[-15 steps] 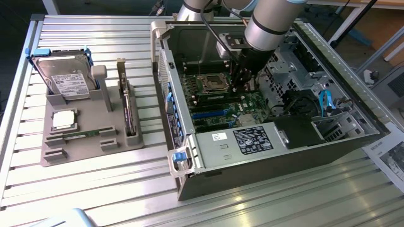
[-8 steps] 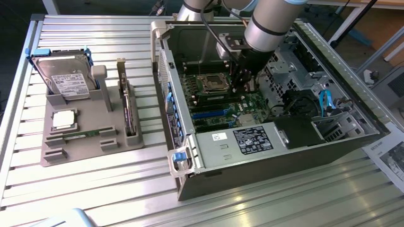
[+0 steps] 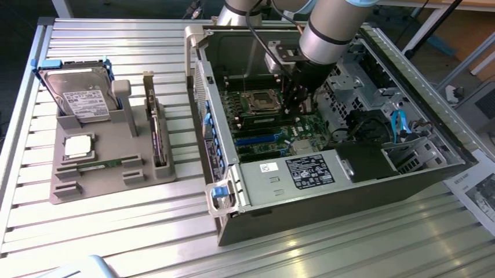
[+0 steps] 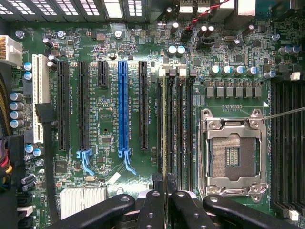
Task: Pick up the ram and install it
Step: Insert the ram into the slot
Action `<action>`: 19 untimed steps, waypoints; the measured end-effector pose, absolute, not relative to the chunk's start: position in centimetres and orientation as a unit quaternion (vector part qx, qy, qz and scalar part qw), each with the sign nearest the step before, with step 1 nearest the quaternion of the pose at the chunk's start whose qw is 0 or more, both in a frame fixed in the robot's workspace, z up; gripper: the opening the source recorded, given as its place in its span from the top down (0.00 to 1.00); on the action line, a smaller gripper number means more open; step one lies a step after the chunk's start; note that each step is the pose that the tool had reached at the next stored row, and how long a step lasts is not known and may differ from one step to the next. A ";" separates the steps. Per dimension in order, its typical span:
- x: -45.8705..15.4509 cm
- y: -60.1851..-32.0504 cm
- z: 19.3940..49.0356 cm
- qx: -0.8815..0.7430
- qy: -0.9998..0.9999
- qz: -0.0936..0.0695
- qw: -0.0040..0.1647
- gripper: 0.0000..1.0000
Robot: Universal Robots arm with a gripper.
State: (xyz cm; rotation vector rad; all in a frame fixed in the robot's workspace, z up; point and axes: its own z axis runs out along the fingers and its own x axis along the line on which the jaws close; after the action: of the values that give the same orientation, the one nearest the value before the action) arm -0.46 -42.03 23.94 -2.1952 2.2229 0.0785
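My gripper (image 3: 298,105) reaches down into the open computer case (image 3: 433,124), over the motherboard (image 4: 109,95). In the wrist view the two black fingers (image 4: 151,210) are shut on the ram (image 4: 165,133). I see the ram edge-on as a thin strip. It runs along the outermost of the black memory slots (image 4: 177,129) beside the open processor socket (image 4: 232,155). Whether it is seated in the slot I cannot tell. A second ram stick (image 3: 101,166) lies in the grey tray (image 3: 62,191) at the exterior view's left.
The tray also holds a hard drive (image 3: 81,98), a square silver processor (image 3: 79,146) and an upright dark expansion card (image 3: 159,136). Inside the case are blue and black expansion slots (image 4: 123,105), a drive cage (image 3: 352,87) and a power supply (image 3: 309,171). Ribbed metal tabletop surrounds everything.
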 end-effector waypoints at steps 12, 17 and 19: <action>-0.5 -42.0 23.6 -0.702 0.711 0.025 0.008 0.88; -0.5 -42.0 23.5 -0.702 0.711 0.025 0.008 0.88; -0.5 -42.0 23.5 -0.702 0.711 0.025 0.008 0.88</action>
State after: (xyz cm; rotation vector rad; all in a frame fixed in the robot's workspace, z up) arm -0.46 -42.03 23.48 -2.1952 2.2229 0.0783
